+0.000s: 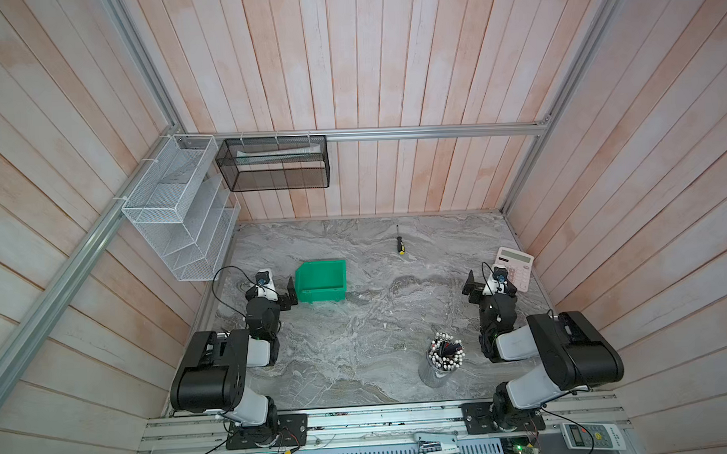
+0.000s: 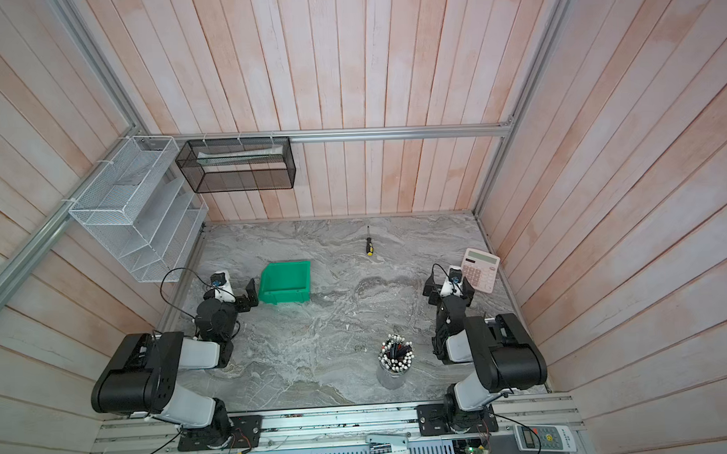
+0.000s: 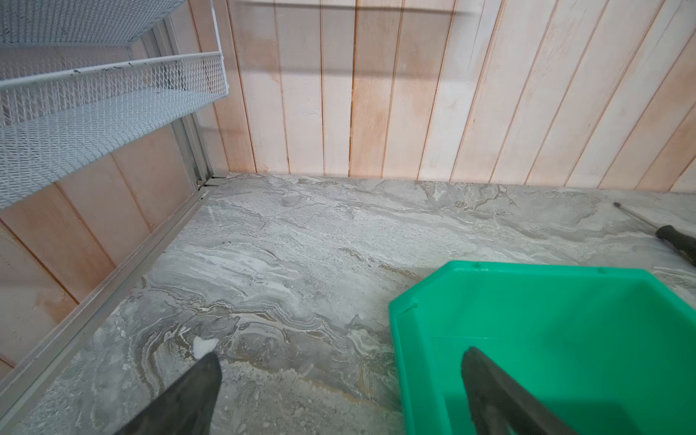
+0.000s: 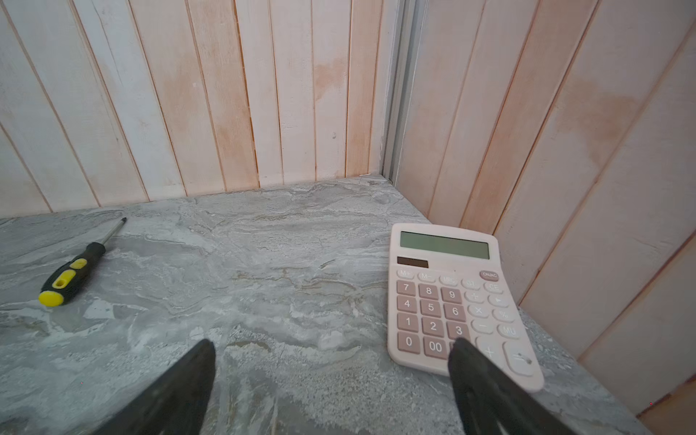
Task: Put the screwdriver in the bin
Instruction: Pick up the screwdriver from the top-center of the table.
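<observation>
Black jaws on both grippers gape wide (holding nothing); screwdriver lies untouched.

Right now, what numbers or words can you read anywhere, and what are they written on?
"7 8 9", "4 5 6", "1 2 3", "0", "00": number keys on the pink calculator.
"M+", "M-", "CE", "MU", "ON/AC": its pale function keys, faint, so I am only partly sure.
Calculator screen: blank.
Remote control by the front rail: buttons and screen too small to read.
Screwdriver, green bin: no writing that I can see.
</observation>
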`<state>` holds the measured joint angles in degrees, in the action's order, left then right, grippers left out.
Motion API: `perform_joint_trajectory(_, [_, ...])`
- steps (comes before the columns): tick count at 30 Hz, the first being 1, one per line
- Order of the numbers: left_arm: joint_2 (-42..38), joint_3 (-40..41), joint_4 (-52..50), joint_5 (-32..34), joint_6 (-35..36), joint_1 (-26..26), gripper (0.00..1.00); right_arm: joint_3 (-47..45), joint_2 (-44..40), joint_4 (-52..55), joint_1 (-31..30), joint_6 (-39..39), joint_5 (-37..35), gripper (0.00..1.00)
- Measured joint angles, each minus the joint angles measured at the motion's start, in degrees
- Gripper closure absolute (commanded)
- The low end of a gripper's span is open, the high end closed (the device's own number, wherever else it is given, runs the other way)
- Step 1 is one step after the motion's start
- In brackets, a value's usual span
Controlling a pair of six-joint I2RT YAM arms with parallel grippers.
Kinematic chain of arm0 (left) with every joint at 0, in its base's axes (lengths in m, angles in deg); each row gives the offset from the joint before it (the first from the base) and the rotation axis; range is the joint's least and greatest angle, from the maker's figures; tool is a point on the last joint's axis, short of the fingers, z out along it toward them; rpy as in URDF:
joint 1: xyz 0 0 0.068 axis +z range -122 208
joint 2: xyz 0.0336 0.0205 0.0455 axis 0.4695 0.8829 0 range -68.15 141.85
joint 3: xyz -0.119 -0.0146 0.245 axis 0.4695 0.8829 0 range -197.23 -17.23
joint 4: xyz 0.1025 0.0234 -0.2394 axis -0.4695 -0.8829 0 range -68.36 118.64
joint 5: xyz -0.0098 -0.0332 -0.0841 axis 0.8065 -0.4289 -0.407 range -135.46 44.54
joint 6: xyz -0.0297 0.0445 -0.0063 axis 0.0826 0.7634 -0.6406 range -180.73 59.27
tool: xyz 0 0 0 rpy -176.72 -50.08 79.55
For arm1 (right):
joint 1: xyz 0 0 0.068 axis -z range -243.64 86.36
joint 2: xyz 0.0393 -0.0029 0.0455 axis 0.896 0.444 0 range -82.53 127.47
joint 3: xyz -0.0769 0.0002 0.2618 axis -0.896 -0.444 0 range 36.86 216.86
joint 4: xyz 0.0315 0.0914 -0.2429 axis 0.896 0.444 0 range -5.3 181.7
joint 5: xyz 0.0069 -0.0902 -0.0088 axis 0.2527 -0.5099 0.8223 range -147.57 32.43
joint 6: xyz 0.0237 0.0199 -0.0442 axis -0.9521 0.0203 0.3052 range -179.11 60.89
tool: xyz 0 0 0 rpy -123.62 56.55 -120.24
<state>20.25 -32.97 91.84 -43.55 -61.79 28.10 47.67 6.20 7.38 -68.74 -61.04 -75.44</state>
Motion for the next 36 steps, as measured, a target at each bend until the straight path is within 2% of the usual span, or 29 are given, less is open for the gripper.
perform_joint_trajectory(26, [0.0, -0.2, -0.7, -1.6, 0.0, 1.0, 0.00, 0.1, 0.0, 0.7, 0.0, 0.0, 0.2, 0.02])
perform_joint_trajectory(31, [-0.2, -0.2, -0.8, 1.1, -1.0, 1.0, 0.00, 0.1, 0.0, 0.7, 0.0, 0.0, 0.2, 0.02])
perform_joint_trajectory(34, [-4.3, -0.2, -4.3, 4.2, -1.8, 0.9, 0.00, 0.1, -0.1, 0.8, 0.0, 0.0, -0.1, 0.02])
perform_joint_trajectory(36, [-10.2, -0.3, -8.5, 7.0, -2.6, 0.2, 0.00, 1.0, -2.6, 5.4, -0.2, -0.1, -1.2, 0.02])
